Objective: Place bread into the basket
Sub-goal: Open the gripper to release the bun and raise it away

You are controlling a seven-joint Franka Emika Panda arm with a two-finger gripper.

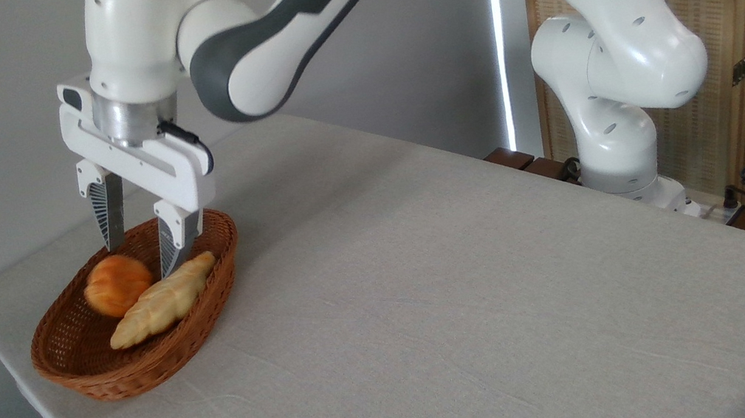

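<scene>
Wicker basket [79,364] at table's [432,304] far-left corner holds bread [117,284], left of braided loaf [163,300]. Gripper [144,256] above bread, jaws spread wide, gripping nothing.

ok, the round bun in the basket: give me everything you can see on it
The bun is small, round and lumpy, orange-brown with a paler golden patch on top, slightly blurred. It lies inside the wicker basket, in the far-left part, beside the long pale braided loaf; whether the two touch cannot be told. The gripper hangs just above with its fingers spread apart, one on each side, neither pressing the bun. It looks released and whole, resting on the basket floor.
</scene>
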